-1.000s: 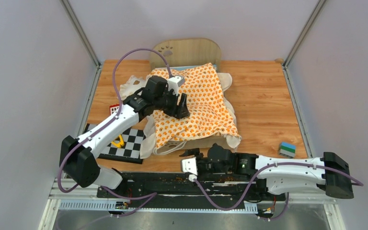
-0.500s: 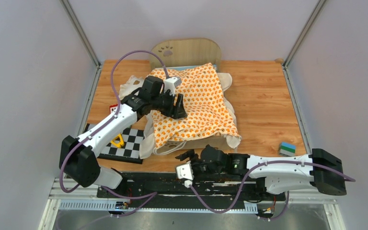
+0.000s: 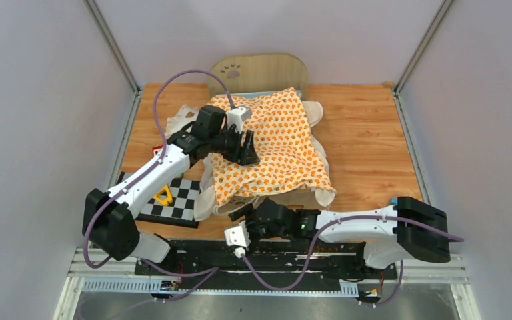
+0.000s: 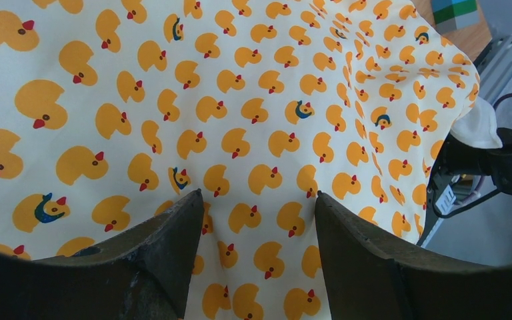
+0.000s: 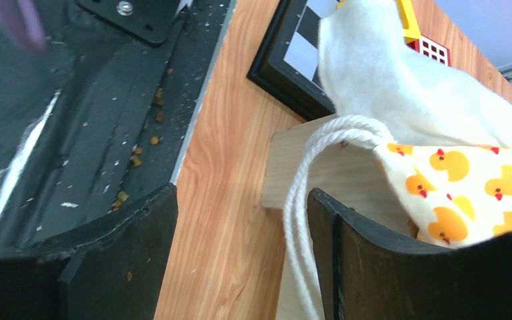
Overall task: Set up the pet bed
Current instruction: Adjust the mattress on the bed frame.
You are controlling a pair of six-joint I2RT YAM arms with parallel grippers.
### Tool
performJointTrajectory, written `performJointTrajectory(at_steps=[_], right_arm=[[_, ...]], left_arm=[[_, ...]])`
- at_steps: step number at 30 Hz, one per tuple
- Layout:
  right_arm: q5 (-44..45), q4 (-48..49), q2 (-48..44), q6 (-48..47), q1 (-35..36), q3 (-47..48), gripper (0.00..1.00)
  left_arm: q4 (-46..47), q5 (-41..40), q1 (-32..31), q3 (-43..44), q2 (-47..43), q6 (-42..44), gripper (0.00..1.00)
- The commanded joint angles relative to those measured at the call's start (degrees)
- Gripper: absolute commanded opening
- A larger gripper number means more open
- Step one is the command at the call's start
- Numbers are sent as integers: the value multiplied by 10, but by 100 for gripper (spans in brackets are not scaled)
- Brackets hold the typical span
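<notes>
Nearest to me, the right gripper (image 3: 247, 215) lies low with its jaws apart and empty, and the near end board (image 5: 327, 170) of the pet bed (image 3: 273, 70) stands just beyond it, a white cord loop (image 5: 295, 200) hanging before the wood. The bed's long axis runs from that board away from me to the far paw-print board (image 3: 237, 70), so the right arm is nearer to this end. The left gripper (image 4: 260, 200) hangs further back over the middle, jaws apart above the duck cushion (image 3: 283, 133). The cushion hides the bed's base, and I cannot tell whether the left fingers (image 4: 373, 253) press the cloth.
</notes>
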Motion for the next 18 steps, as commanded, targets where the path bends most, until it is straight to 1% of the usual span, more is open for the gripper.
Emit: performJointTrajectory(at_steps=[1,12,18], right_arm=[[-13,60,43,-14,-19,44,71],[-55,105,121,2,-76,62,68],[-70,100,155,30,-82,63,64]], left_arm=[[2,17,5,-5,-6,18,70],[-4,28,5,1,10,27,68],[-13,15,6,10,36,30,66]])
